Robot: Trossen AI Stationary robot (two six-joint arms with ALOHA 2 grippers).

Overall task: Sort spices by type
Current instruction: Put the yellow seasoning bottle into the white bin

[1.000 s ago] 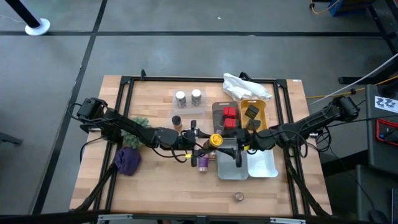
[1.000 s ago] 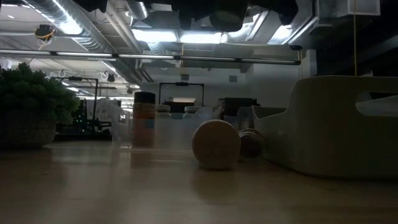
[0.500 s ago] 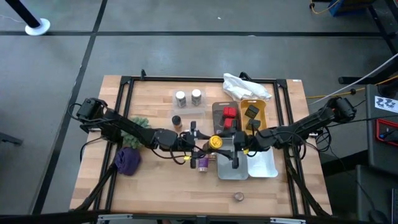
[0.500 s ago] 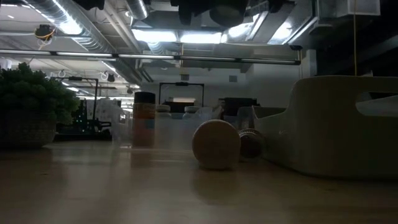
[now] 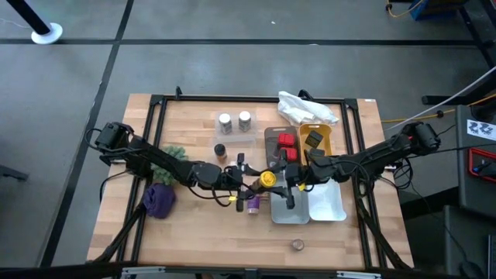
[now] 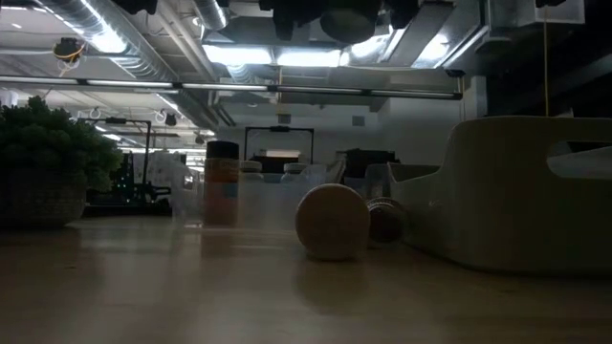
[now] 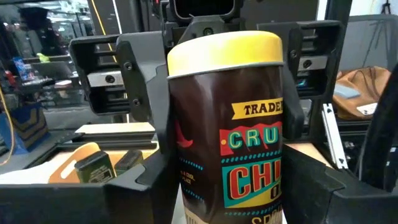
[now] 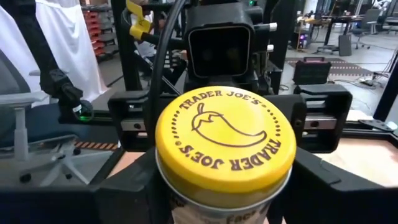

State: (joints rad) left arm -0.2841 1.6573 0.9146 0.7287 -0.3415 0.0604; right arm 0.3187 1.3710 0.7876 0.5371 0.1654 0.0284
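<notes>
A brown jar with a yellow cap is held clear of the table between both arms. My left gripper comes from the table's left and is shut on the jar. My right gripper comes from the right, at the jar too. Its fingers stand close on either side of the jar just below the cap, which faces it. Two silver-capped jars, a dark-capped jar and a jar on its side rest on the table. Red tins sit in a dark tray. My left gripper pinches the jar's lower body between its two fingers, coming level from the table's left. The jar is lifted clear, its cap end pointing away toward the right gripper. My right gripper: whether its fingers touch the jar's sides below the cap, I cannot tell.
Dark tins lie in a yellow tray; a white tray and a grey tray sit nearer. A white bag, a purple cloth, a green plant and a small round tin lie around.
My right gripper has moved toward the table's left, closing on the yellow-capped jar until its fingers stand on either side of it. My left gripper has kept its hold on the jar.
</notes>
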